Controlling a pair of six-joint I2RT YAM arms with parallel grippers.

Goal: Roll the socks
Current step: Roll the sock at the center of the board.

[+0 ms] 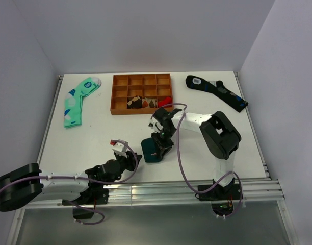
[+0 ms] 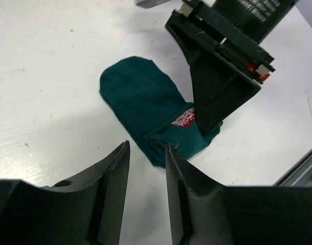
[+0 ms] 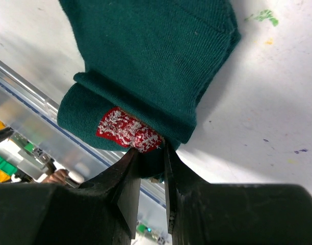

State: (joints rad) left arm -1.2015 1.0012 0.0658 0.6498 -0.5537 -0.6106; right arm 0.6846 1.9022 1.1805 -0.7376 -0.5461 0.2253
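Observation:
The dark teal-green socks (image 1: 150,151) lie partly rolled near the table's front edge, with the red and white figure (image 2: 184,118) at the rolled end. My right gripper (image 1: 161,146) comes down on that end and is shut on a fold of the socks (image 3: 151,66), right beside the red patch (image 3: 126,130). My left gripper (image 2: 147,148) is open and empty. It hovers low over the table just short of the rolled end, not touching it. In the top view it (image 1: 136,159) is left of the socks.
An orange compartment tray (image 1: 141,93) with small items stands at the back centre. A mint-green patterned sock (image 1: 78,100) lies at the back left and a black sock (image 1: 215,91) at the back right. The aluminium rail (image 1: 171,190) runs along the front edge, close to the socks.

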